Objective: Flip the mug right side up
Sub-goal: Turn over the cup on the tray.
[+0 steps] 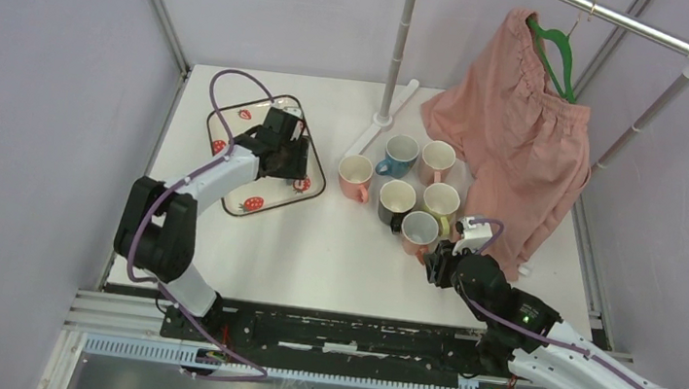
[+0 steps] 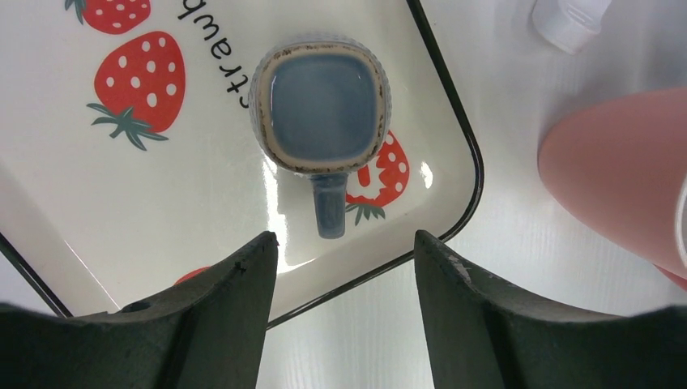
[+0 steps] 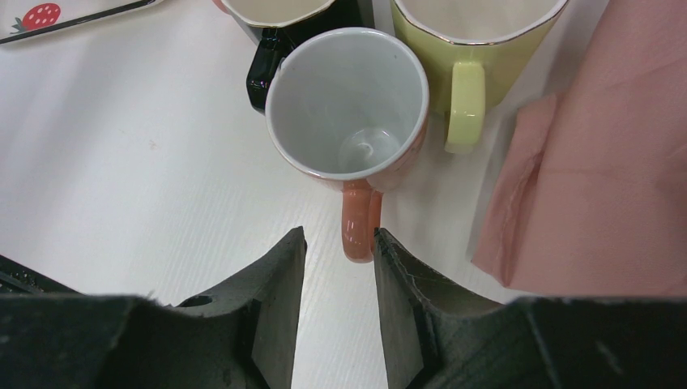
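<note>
In the left wrist view a blue mug (image 2: 324,109) stands upside down on the strawberry tray (image 2: 162,203), its flat base facing up and its handle pointing toward me. My left gripper (image 2: 346,237) hovers above it, open, with nothing between its fingers. In the top view that gripper (image 1: 284,151) covers the mug. My right gripper (image 3: 339,233) is open low over the table. The handle of an upright orange mug (image 3: 348,101) reaches just to its right fingertip (image 3: 389,251), not clamped.
Several upright mugs cluster right of the tray (image 1: 267,196): pink (image 1: 354,176), blue (image 1: 400,154), black (image 1: 397,199), yellow (image 1: 441,202) and orange (image 1: 420,231). A pink garment (image 1: 523,137) hangs from a rack (image 1: 615,20) at the back right, draping onto the table.
</note>
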